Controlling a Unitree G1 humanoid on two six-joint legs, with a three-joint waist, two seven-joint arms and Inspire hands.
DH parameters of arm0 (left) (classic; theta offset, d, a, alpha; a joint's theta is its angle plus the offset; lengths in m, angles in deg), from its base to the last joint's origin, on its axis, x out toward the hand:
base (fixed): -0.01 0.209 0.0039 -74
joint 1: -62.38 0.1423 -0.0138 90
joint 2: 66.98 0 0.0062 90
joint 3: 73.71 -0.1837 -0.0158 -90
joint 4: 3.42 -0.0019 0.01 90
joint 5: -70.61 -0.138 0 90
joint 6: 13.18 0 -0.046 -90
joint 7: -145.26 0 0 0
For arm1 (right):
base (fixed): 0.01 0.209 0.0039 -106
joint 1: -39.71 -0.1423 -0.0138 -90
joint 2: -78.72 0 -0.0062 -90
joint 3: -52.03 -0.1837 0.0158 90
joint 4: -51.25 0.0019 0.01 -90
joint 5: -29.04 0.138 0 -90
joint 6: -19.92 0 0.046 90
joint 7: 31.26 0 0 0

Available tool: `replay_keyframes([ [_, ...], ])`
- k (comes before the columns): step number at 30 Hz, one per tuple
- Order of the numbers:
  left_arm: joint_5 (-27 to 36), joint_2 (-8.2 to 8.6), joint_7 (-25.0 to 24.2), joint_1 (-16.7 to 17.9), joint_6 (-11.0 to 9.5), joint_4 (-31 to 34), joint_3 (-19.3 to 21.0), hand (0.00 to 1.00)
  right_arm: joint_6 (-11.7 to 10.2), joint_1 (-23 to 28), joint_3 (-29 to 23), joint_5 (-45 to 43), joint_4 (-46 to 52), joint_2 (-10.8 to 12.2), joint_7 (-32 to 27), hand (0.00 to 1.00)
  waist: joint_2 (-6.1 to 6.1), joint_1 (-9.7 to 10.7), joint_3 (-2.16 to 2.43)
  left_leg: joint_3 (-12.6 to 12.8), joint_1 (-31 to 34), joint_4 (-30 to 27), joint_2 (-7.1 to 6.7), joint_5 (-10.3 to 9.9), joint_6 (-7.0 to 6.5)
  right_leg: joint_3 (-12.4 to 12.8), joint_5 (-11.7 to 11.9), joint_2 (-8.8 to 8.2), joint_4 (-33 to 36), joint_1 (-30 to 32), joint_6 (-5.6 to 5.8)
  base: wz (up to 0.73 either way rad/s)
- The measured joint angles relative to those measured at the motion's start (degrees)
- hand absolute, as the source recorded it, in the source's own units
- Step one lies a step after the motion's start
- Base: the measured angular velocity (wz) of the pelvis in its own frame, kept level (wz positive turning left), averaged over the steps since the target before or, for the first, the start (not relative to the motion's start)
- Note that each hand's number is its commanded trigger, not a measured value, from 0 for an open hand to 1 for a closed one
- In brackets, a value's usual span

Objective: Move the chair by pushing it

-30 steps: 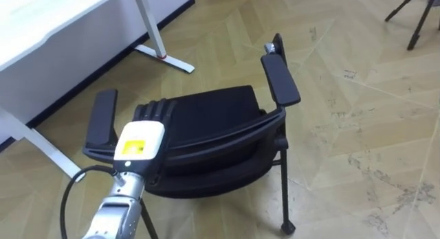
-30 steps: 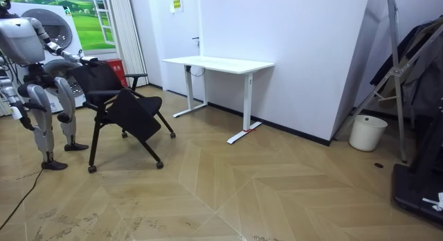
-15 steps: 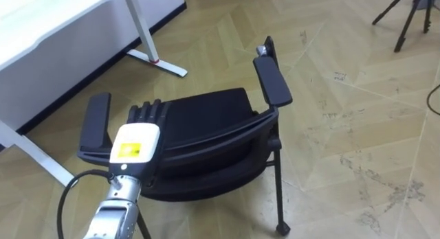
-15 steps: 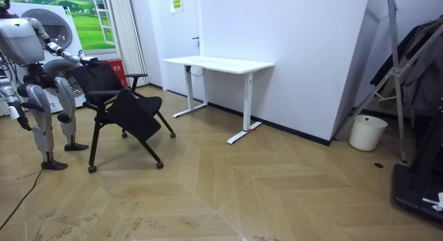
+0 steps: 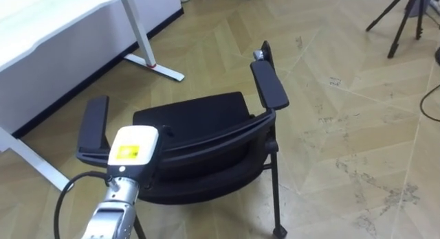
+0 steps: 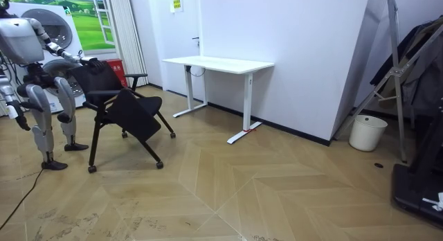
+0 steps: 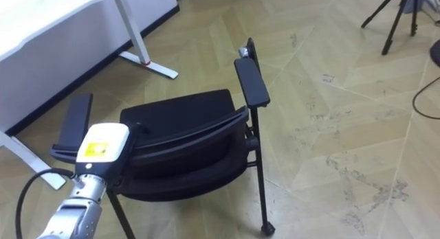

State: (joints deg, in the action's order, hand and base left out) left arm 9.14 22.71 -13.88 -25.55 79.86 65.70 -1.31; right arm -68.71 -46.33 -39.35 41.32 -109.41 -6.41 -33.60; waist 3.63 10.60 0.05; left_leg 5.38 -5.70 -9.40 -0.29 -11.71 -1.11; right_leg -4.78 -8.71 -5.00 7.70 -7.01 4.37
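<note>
A black chair (image 5: 196, 119) with two padded armrests stands on the wood floor in front of me, its seat facing away. My left hand (image 5: 130, 151) rests on the top edge of its backrest (image 5: 213, 139), near the left armrest (image 5: 93, 126). The back of the hand faces the camera. In the room view I stand at the left, behind the chair (image 6: 118, 95), with my left hand (image 6: 86, 61) reaching its backrest. My right hand (image 6: 15, 111) hangs low at my side.
A white desk (image 5: 41, 19) stands to the chair's left, its leg foot (image 5: 155, 66) close to the seat; it is against the wall in the room view (image 6: 218, 63). A tripod (image 5: 399, 19) is far right. Open floor lies ahead and right of the chair.
The eye view has shifted a little. My left hand now sits lower against the backrest's top edge. In the room view, robot and chair stand as before.
</note>
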Motion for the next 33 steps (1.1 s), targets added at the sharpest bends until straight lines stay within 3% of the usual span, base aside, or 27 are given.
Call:
replay_keyframes([
  [7, 0.02, -0.15, 1.38, -0.04, -0.84, -0.72, 0.00, 1.00, -0.02, -0.02, -0.17, -0.70, 0.54, 0.02, -0.11, 0.00, -0.03, 0.11, 0.11, -0.11, -0.04, -0.12, 0.00, 0.00, 0.00, -0.14, 0.02, 0.00, 0.09, -0.17, -0.02, 0.00],
  [15, 0.00, -0.42, 2.11, -0.17, -1.42, -1.00, 0.00, 1.00, -0.13, -0.48, -0.69, -12.34, 1.89, -0.14, -5.18, 0.00, -0.54, 0.09, 0.14, -0.13, -0.03, -0.04, 0.04, 0.00, 0.00, -0.03, 0.03, 0.02, 0.11, -0.15, -0.04, 0.00],
  [19, 0.00, -1.14, 2.20, -0.19, -1.53, -0.34, 0.00, 1.00, -0.13, -1.19, -2.33, -15.69, 2.96, -0.97, -9.19, 0.00, -1.22, -0.01, -0.17, -0.12, 0.03, -0.21, 0.04, 0.00, 0.00, -0.08, 0.03, 0.02, 0.20, -0.07, -0.03, 0.00],
  [24, 0.07, -1.63, 2.74, -0.53, -1.92, -0.44, 0.00, 1.00, -0.07, -3.13, -3.43, -22.37, 7.17, -3.73, -15.71, 0.00, -1.92, -0.29, -0.34, -0.08, 0.12, -0.37, 0.06, 0.01, 0.00, -0.05, -0.08, 0.04, 0.94, 0.49, -0.14, 0.00],
  [26, 0.07, -2.44, 2.64, -1.33, -2.20, -0.45, -0.13, 1.00, -0.06, -4.99, -4.05, -24.92, 11.59, -4.41, -18.67, 0.00, -2.95, -0.63, -0.71, -0.03, 0.35, -0.32, 0.13, 0.12, 0.11, -0.05, -0.16, 0.06, 1.15, 0.79, -0.18, 0.00],
  [29, -0.11, -3.01, 2.07, -1.94, -2.24, -0.12, -0.68, 1.00, -0.10, -7.12, -4.54, -27.64, 15.71, -5.21, -21.43, 0.00, -4.25, -1.44, -0.07, -0.04, 0.72, -0.39, 0.16, 0.21, 0.16, -0.03, -0.16, 0.12, 1.12, 1.12, -0.19, 0.00],
  [33, -0.98, -3.90, 0.49, -1.95, -2.16, 1.77, -0.91, 1.00, -0.33, -8.93, -4.48, -33.10, 20.21, -5.62, -24.57, 0.00, -5.03, -2.51, 0.42, -0.03, 1.22, -1.03, 0.32, 0.19, 0.19, -0.01, -0.05, 0.25, 1.09, 1.40, -0.35, 0.00],
])
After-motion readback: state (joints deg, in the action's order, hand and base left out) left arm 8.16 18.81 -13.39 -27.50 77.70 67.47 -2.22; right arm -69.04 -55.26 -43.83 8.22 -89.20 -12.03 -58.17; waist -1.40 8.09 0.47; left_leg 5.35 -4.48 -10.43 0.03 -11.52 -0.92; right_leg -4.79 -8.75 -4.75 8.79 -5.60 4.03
